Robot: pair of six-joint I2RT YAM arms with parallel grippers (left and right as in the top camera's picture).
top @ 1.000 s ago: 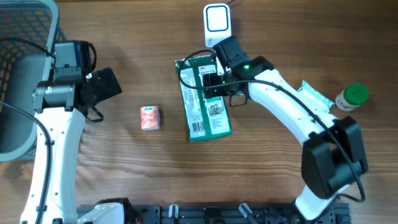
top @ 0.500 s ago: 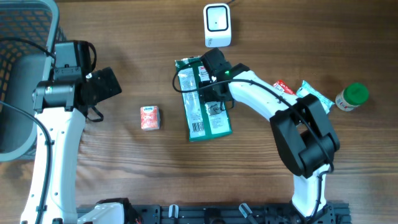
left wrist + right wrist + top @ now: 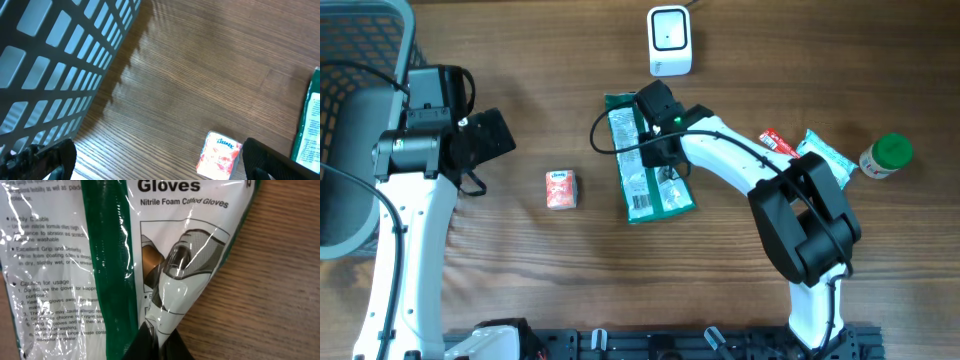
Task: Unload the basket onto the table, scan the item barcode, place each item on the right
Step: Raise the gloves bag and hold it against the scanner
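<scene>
The item, a green and white pack of nitrile gloves [image 3: 645, 185] [image 3: 115, 255], lies flat on the wooden table just below the white barcode scanner [image 3: 668, 40]. My right gripper [image 3: 658, 150] [image 3: 156, 330] is shut on the pack's clear plastic wrapper, which is pinched into a crease between the two black fingertips. Printed text and a glove drawing face up; no barcode shows in the right wrist view. Far to the left, my left gripper [image 3: 508, 138] [image 3: 160, 162] stands wide open above the table with nothing between its fingers.
A small Kleenex tissue pack [image 3: 560, 188] [image 3: 220, 156] lies left of the gloves. A dark mesh basket [image 3: 360, 100] [image 3: 50, 60] fills the far left. At the right are a red packet [image 3: 778, 141], a white-green packet [image 3: 825, 152] and a green-lidded bottle [image 3: 886, 156].
My right gripper moved from near the scanner down over the glove pack and shut on its wrapper; the pack shifted slightly. The left arm has not moved.
</scene>
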